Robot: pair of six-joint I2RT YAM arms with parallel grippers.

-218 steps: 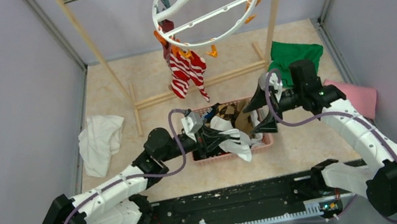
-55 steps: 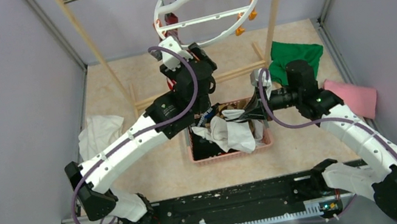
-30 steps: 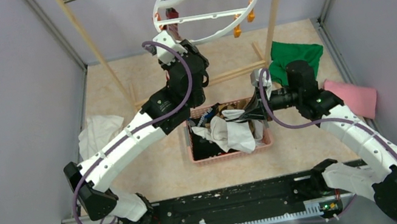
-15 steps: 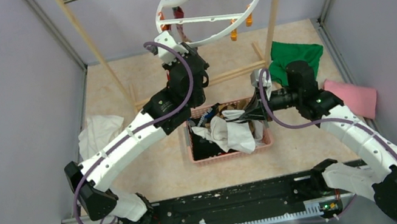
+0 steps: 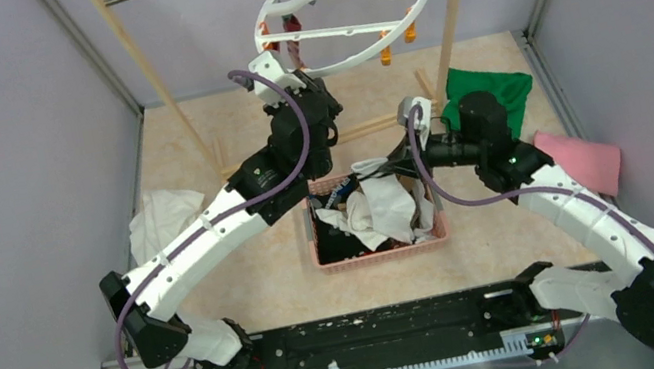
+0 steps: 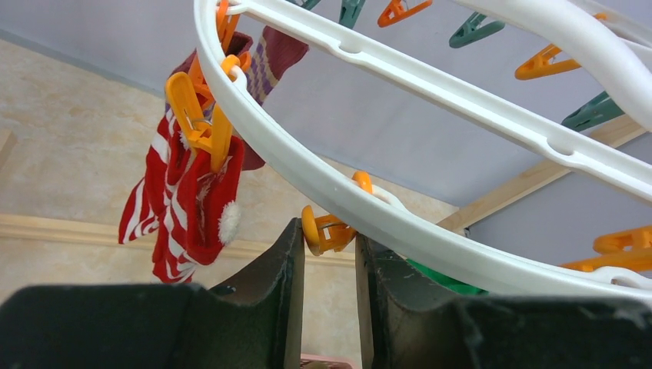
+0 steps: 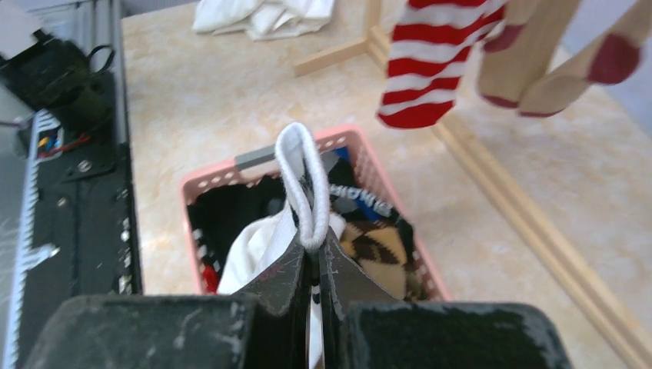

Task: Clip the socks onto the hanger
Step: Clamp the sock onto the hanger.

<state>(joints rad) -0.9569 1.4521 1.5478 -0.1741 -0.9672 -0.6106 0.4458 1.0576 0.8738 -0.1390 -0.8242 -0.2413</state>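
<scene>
One round white hanger (image 5: 342,4) hung over the table's (image 5: 195,147) far edge with one red-striped sock (image 7: 442,65) and two tan socks (image 7: 523,54) clipped on, while over one pink basket (image 7: 231,181) the right gripper (image 7: 317,269) clamped one white sock (image 7: 301,181) and the left gripper's (image 6: 328,247) jaws squeezed one orange peg (image 6: 317,231).

Left arm (image 5: 201,242) and right arm (image 5: 583,220): white shells, black joints. Purple cable (image 5: 419,156) loops along each. Right end effector (image 7: 314,252) fingers (image 7: 281,280) dark, scuffed.
</scene>
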